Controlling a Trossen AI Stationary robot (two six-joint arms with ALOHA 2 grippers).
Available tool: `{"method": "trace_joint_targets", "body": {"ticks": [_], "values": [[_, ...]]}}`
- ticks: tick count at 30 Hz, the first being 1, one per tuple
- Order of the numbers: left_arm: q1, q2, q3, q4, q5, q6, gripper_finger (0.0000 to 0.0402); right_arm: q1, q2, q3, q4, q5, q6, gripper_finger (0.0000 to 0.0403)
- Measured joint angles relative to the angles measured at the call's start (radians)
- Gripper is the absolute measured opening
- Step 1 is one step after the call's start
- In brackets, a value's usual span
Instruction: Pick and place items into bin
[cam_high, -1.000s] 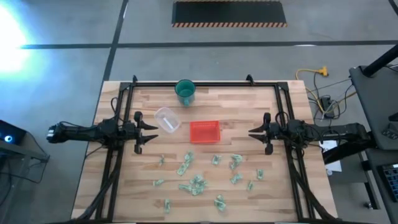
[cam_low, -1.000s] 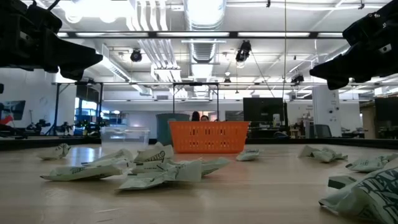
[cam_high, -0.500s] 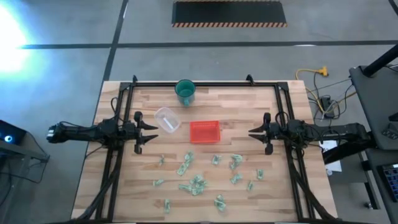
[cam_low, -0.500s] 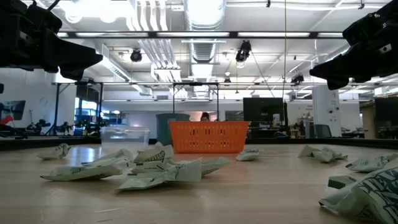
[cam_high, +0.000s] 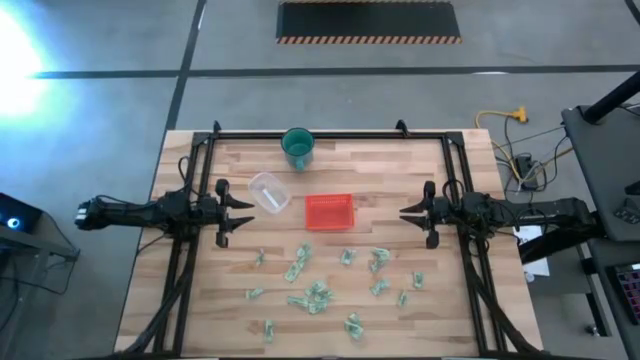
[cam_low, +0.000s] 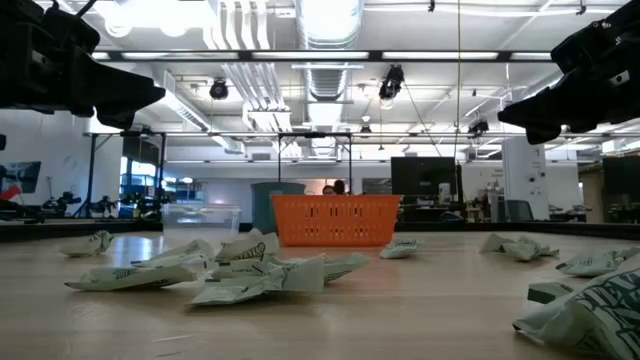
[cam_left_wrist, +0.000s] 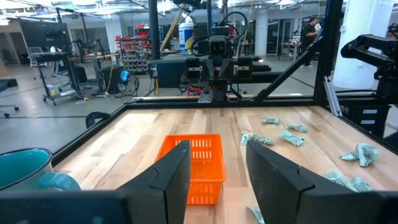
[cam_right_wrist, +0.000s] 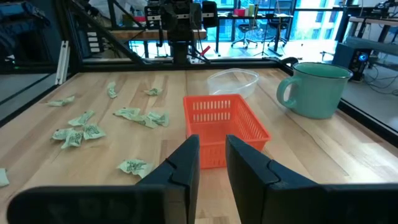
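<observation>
Nothing on the desk (cam_high: 420, 160) has moved since a second ago: both arms remain parked and every piece lies as before; only a person's head far behind the bin shifts slightly in the low view. Left claw (cam_high: 236, 207) hovers well to the left of the bin (cam_high: 329, 211), fingers partly open and empty; right claw (cam_high: 412, 213) hovers well to the bin's right, fingers parted more narrowly, also empty. Items (cam_high: 318, 295), small crumpled pale-green wrappers, lie scattered on the side of the bin away from the green cup (cam_high: 297, 147), none touching it. Probable risks: thin, light wrappers may slip from a closing claw or slide ahead of it; clustered pieces may come up in pairs; a low approach may nudge the shallow bin or the clear rectangular container (cam_high: 267, 190) just beside it. Bin, clear container and cup all appear empty, though the cup's depth is partly shadowed.
</observation>
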Motion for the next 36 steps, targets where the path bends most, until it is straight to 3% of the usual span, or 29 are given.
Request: {"method": "trace_joint_targets", "body": {"ticks": [24,30,36], "values": [[0.0,0.0,0.0,0.0,-0.001,0.007,0.014,0.0,0.0,0.0,0.029,0.0,0.003,0.0068],[0.0,0.0,0.0,0.004,-0.004,0.008,0.014,0.0,0.0,0.0,0.116,-0.006,0.05,0.0068],[0.0,0.0,0.0,0.138,-0.004,0.082,0.014,0.0,0.001,0.001,0.152,-0.008,0.084,0.0068]]}}
